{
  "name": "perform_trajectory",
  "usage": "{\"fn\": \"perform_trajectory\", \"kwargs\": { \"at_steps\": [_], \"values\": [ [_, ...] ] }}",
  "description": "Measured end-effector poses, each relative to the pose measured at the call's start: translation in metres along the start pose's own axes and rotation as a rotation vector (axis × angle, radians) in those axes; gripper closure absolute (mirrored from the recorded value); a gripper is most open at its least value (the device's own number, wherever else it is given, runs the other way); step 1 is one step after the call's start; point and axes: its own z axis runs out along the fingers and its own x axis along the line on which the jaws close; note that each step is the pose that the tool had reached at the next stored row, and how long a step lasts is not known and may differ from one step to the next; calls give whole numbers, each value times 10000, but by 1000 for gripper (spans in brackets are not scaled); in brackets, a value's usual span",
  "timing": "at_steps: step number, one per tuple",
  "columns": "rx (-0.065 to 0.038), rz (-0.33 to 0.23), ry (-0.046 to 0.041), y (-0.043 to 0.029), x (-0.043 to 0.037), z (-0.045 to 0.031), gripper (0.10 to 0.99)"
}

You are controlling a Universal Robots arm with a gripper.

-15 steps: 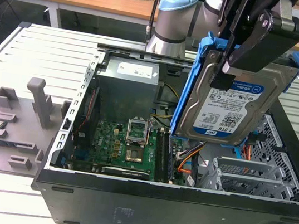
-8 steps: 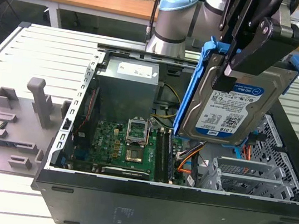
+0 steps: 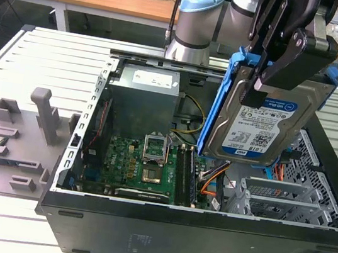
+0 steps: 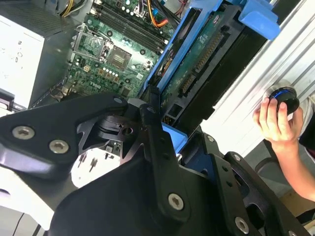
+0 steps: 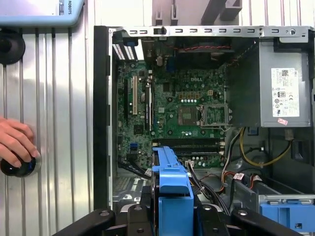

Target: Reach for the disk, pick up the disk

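One disk, clamped in one hand. One open computer case with one green motherboard and one grey power supply. One person's hand rests on one round black knob.

Three views set on one open computer case.
The case is seen in the exterior view from in front and above, at some distance, with benches behind. In the first wrist view the motherboard is looked straight down upon from higher up. In the second wrist view the gripper is seen from close by, at a slant. The motherboard and a person's hand are shared by both wrist views.
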Motion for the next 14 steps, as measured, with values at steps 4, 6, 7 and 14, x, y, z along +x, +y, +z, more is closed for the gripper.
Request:
{"fn": "perform_trajectory", "kwargs": {
  "at_steps": [4, 6, 7, 14],
  "values": [
    [-9, 0, 9, -30, -10, 53, 718],
    [-18, 1, 13, -41, -15, 87, 718],
    [-22, 1, 13, -44, -16, 99, 718],
    [-74, -1, 28, -284, -34, 191, 718]
  ]
}}
